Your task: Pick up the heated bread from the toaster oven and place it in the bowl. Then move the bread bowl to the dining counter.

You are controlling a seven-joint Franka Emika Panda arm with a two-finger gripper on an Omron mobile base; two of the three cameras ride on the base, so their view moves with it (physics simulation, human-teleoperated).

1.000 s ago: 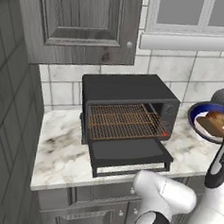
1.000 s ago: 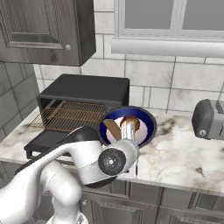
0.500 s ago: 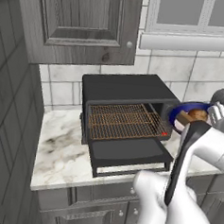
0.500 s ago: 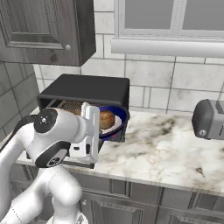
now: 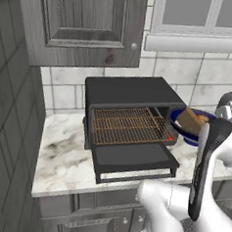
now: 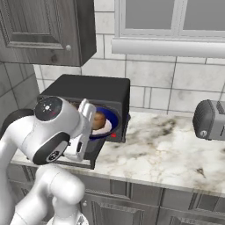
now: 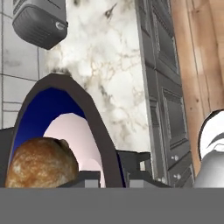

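Observation:
The black toaster oven [image 5: 131,97] stands on the marbled counter with its door [image 5: 134,161] dropped open and its copper rack [image 5: 127,126] bare. The blue-rimmed bowl [image 6: 110,124] hangs tilted in the air at the oven's right front corner, with the tan bread [image 6: 98,119] lying inside it. My gripper [image 7: 111,179] is shut on the bowl's rim [image 7: 94,118], and the bread [image 7: 39,164] rests low in the white inside. In the left base view the bowl [image 5: 180,124] and bread [image 5: 191,119] peek out from behind my forearm.
A dark-grey slot toaster [image 6: 211,119] sits at the right on the marbled counter [image 6: 171,149], also seen as the slot toaster [image 7: 39,24] in the hand view. Grey cabinet doors [image 7: 164,87] and a wooden floor [image 7: 197,65] lie below. An upper cabinet [image 5: 85,22] hangs over the oven.
My arm has swung left with the bowl and bread, carrying them from just right of the oven to its right front. The elbow has folded across the front.

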